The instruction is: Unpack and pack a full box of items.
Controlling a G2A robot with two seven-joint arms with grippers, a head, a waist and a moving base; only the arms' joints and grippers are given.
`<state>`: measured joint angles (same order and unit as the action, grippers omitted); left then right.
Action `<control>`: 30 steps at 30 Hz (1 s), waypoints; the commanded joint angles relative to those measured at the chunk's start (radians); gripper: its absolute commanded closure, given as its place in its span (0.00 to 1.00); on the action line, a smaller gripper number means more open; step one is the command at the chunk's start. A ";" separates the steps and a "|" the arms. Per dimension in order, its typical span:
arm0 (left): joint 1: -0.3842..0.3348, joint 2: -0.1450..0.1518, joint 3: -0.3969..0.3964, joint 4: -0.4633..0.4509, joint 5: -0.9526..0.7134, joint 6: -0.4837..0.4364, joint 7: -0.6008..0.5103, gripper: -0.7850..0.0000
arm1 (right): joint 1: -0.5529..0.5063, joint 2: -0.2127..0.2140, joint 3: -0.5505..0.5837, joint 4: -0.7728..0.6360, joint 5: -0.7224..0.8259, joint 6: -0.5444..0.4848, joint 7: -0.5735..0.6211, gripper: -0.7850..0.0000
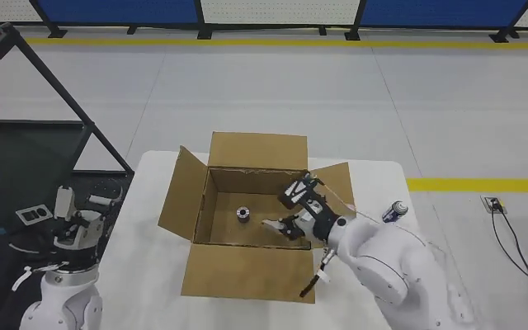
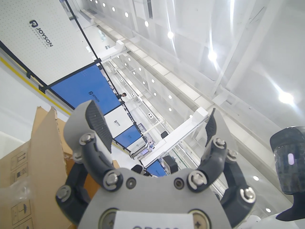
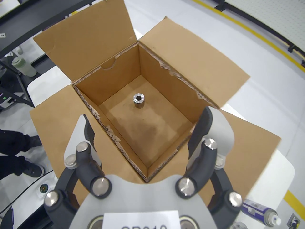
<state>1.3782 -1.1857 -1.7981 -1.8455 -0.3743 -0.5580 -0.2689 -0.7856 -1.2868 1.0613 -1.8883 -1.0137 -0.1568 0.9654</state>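
Fingers of the right arm [image 3: 202, 125] spread wide above the open brown cardboard box [image 3: 164, 48] on the white tabletop [image 1: 140, 256]; a small silver metal cylinder [image 3: 139, 100] stood upright on its floor. Fingers of the left arm [image 2: 97, 122], aimed ceilingward, gaped empty.

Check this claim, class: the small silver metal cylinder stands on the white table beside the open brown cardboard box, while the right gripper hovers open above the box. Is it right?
No. The small silver metal cylinder stands inside the open brown cardboard box, on its floor, not on the white table, as the right wrist view shows. The right gripper hovers open above the box.
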 commanded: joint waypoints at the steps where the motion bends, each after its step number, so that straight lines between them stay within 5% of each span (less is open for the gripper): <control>1: 0.010 0.000 -0.010 0.002 -0.008 -0.008 -0.001 0.00 | 0.083 -0.018 -0.077 0.108 0.010 0.028 -0.002 0.00; 13: 0.044 -0.001 -0.054 -0.009 -0.033 -0.018 -0.011 0.00 | 0.398 -0.163 -0.386 0.673 0.208 0.068 -0.102 0.00; 30: 0.040 -0.001 -0.059 -0.008 -0.039 0.007 -0.025 0.00 | 0.516 -0.356 -0.580 1.129 0.198 0.148 -0.282 0.00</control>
<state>1.4178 -1.1868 -1.8568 -1.8537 -0.4135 -0.5515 -0.2941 -0.2731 -1.6343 0.4834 -0.7798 -0.8194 -0.0071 0.6875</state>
